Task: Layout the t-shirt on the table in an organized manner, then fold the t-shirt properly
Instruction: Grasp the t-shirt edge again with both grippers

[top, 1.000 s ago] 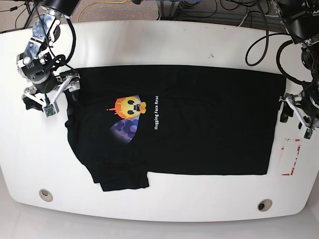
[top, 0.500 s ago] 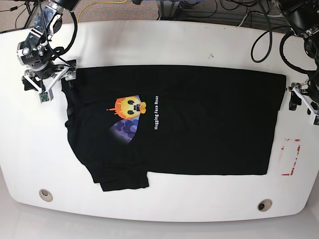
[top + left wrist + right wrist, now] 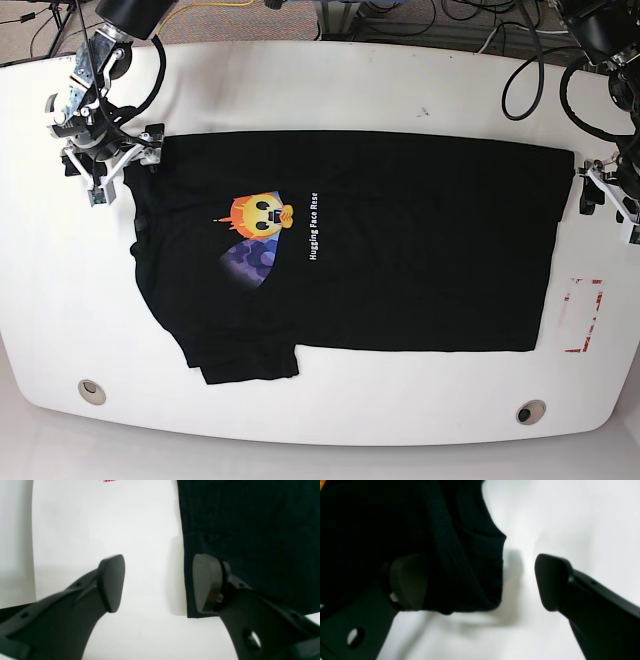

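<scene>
The black t-shirt lies spread flat on the white table, its emoji print toward the left and one sleeve pointing to the front edge. My right gripper hangs open at the shirt's far left corner. In the right wrist view that corner of the t-shirt sits between the fingers of the right gripper, untouched by the outer one. My left gripper stands open at the far right corner. In the left wrist view, one finger of the left gripper is over the hem.
A red-outlined rectangle marks the table right of the shirt, also seen as a red mark at the top of the left wrist view. Two grommet holes sit near the front edge. Cables trail over the far edge.
Both arms have moved toward the table's far edge along the shirt's sides, reaching its far corners. Both grippers stayed open. The shirt has not shifted.
</scene>
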Motion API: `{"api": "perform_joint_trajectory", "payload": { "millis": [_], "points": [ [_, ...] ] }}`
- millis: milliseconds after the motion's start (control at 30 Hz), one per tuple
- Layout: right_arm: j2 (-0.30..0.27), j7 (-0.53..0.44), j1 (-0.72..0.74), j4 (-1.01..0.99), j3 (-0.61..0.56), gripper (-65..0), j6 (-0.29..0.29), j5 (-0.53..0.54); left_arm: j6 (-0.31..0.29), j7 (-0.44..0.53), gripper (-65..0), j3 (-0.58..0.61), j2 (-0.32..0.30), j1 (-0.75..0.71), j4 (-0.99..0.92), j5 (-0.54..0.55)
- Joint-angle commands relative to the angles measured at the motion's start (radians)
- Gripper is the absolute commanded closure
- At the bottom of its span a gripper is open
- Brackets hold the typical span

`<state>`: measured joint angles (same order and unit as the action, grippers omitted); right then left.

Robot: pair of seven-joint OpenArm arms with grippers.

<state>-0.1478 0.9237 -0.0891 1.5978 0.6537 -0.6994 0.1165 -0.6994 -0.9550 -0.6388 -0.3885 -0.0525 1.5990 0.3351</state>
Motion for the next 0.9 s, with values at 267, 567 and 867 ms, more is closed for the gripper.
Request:
{"api": "perform_joint_trajectory", "payload": {
  "millis": [267,567,867],
  "points": [
    [-0.014,-0.018,0.032,-0.057,0.004,-38.7,0.001,0.012,0.001,0.018,-40.3,-0.002,0.003,0.015,-0.056,0.008],
    [-0.014,-0.018,0.028,-0.057,0.001,-11.6,0.001,0.012,0.001,0.02,-40.3,0.07,0.009,0.007,-0.114,0.008],
    [0.006,-0.018,0.027,-0.053,0.001,-9.7,0.001,0.012,0.001,0.02,-40.3,0.093,0.055,-0.011,-0.13,0.009]
  ]
}}
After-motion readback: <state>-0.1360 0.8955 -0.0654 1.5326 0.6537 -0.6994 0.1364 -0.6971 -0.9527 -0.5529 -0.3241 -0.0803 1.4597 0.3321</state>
